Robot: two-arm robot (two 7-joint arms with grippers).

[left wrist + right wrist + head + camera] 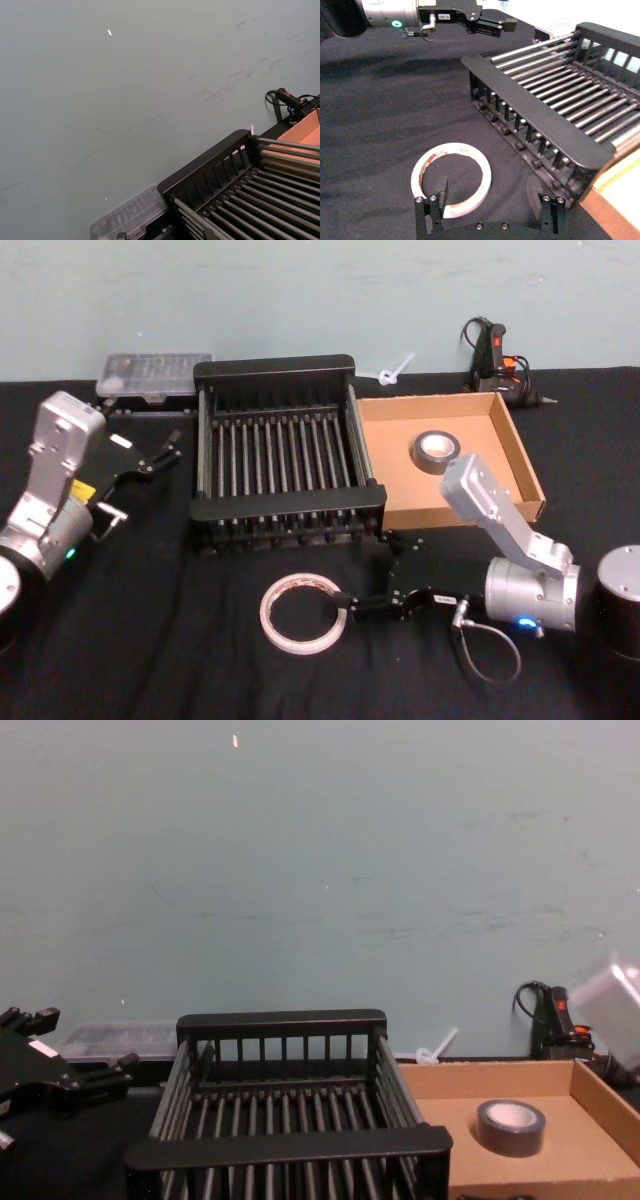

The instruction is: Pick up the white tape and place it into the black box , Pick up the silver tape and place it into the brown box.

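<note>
Head view: right tool (pixel 345 608) open at white tape (pixel 304 613) near front edge; silver tape (pixel 436 451) inside brown box (pixel 520 455); left tool (pixel 172 448) open beside black box (pixel 285 508).

— What's on the black cloth-covered table (pixel 130 640)?
— The white tape (pixel 302 613) lies flat, just left of the right claw (pixel 372 583). Beyond that claw sits the black box (pixel 285 455), with the brown box (pixel 385 480) to its right.
— Anything else?
— A clear plastic case (pixel 153 375) beyond the left claw (pixel 147 465).
</note>
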